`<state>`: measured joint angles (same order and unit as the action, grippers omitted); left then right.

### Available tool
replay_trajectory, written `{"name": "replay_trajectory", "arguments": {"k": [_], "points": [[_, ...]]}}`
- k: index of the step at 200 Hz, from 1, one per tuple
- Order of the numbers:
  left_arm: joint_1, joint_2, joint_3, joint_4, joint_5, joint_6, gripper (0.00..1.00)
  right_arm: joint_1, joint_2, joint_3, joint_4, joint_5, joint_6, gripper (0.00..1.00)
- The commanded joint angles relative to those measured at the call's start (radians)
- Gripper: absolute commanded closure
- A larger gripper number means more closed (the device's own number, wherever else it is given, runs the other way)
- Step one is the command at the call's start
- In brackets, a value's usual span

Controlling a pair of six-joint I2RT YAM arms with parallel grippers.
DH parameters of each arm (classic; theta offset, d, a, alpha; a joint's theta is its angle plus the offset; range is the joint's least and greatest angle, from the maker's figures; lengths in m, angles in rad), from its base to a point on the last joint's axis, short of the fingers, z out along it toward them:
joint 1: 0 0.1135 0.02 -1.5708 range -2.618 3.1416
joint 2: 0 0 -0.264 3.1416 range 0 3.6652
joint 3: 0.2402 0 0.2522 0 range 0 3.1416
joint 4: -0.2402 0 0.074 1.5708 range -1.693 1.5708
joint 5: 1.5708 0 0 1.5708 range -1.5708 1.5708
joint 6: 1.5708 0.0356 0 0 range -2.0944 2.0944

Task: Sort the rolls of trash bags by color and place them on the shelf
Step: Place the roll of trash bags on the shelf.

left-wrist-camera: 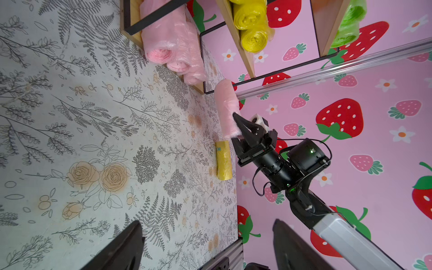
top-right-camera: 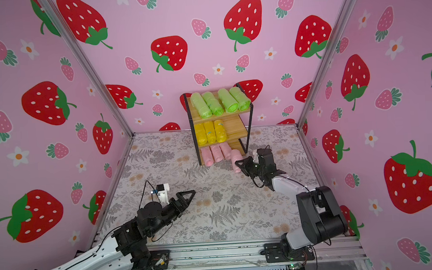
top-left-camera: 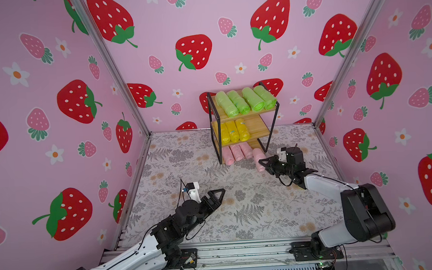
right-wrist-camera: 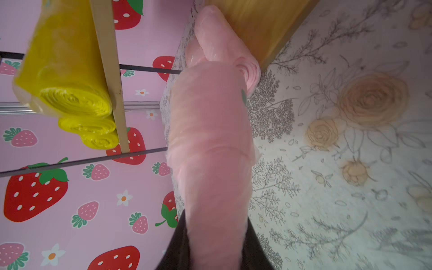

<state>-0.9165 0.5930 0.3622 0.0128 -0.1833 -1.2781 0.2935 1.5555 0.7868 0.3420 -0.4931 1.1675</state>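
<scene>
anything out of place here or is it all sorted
One yellow roll lies loose on the floral mat near the right gripper, off the shelf, whose middle board holds only three yellows. The fourth pink roll is clamped in that gripper, not yet shelved.

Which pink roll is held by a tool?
The rightmost pink roll, gripped by the right tool in front of the shelf; the other three lie on its bottom board.

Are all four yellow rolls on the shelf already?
No, three yellow rolls lie on the middle board of the shelf, while a fourth yellow roll lies on the table.
</scene>
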Motion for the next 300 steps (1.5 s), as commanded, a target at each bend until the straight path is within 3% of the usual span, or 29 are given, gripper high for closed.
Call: {"name": "replay_trajectory", "arguments": {"k": [1, 76, 127, 156, 171, 179, 196, 219, 300], "points": [[0.000, 0.005, 0.047, -0.021, -0.016, 0.026, 0.10, -0.021, 0.081, 0.088, 0.176, -0.083, 0.041, 1.00], [0.013, 0.031, 0.056, -0.031, -0.009, 0.049, 0.11, -0.069, 0.358, 0.201, 0.411, -0.108, 0.205, 1.00], [0.016, 0.063, 0.070, -0.032, 0.009, 0.057, 0.11, -0.102, 0.470, 0.304, 0.416, -0.132, 0.253, 1.00], [0.018, 0.085, 0.078, -0.030, 0.019, 0.059, 0.11, -0.119, 0.522, 0.376, 0.362, -0.147, 0.274, 0.77], [0.018, 0.092, 0.082, -0.030, 0.024, 0.059, 0.11, -0.125, 0.537, 0.406, 0.312, -0.166, 0.267, 0.52], [0.018, 0.096, 0.085, -0.030, 0.026, 0.061, 0.11, -0.128, 0.540, 0.414, 0.286, -0.173, 0.261, 0.44], [0.018, 0.103, 0.088, -0.030, 0.031, 0.063, 0.11, -0.134, 0.533, 0.408, 0.229, -0.180, 0.241, 0.35], [0.017, 0.115, 0.090, -0.023, 0.040, 0.063, 0.11, -0.142, 0.514, 0.391, 0.144, -0.194, 0.214, 0.31], [0.018, 0.148, 0.120, -0.027, 0.082, 0.073, 0.11, -0.172, 0.358, 0.345, -0.256, -0.173, 0.021, 0.33]]}}
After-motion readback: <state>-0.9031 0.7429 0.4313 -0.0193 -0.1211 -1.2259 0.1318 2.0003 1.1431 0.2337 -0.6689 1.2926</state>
